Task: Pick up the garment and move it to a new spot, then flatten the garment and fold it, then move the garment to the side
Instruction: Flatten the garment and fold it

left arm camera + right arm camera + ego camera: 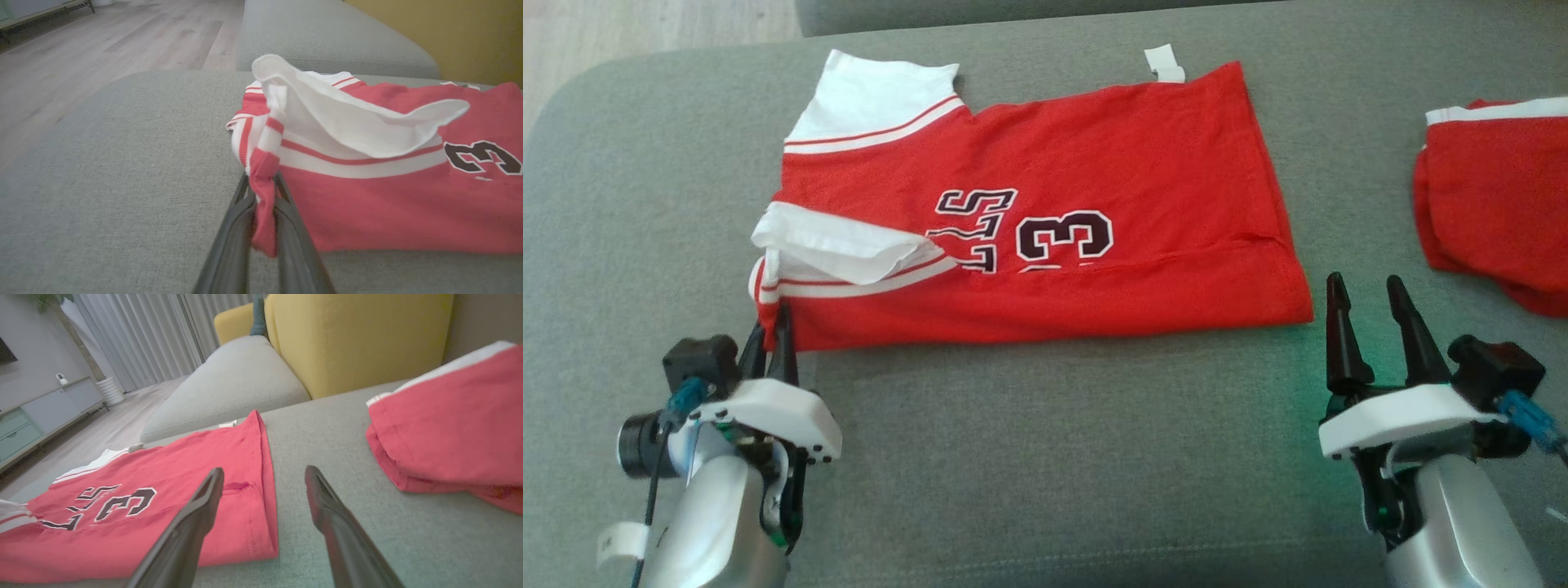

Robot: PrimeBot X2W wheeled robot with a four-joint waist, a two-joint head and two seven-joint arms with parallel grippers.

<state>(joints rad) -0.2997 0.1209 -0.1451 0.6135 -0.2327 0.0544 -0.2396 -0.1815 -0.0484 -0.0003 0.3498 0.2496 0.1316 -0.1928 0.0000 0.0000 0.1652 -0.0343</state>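
- Garment, a red jersey with white sleeves, is pictured clamped at its near left corner by the left gripper. The two dark fingers are pressed together on a bunched twist of red-and-white striped hem.
- Just past the grip, a white sleeve is seen standing up in a loose fold over the striped trim, with the pinched cloth hanging between the fingers in the left wrist view.
- The rest of the garment is laid out flat on the grey sofa cushion, stretched sideways across the head view. Black numerals outlined in white are shown near its middle, and a small white label at its far edge.
- The right gripper is held over the cushion with its fingers spread apart and nothing between them, just beside the garment's near right corner. That corner is not touched.
- A second red piece with white trim is seen folded farther to the right on the same cushion, well apart from the garment.
- Beyond the cushion, a yellow armchair is caught in the right wrist view and a pale wooden floor in the left wrist view.
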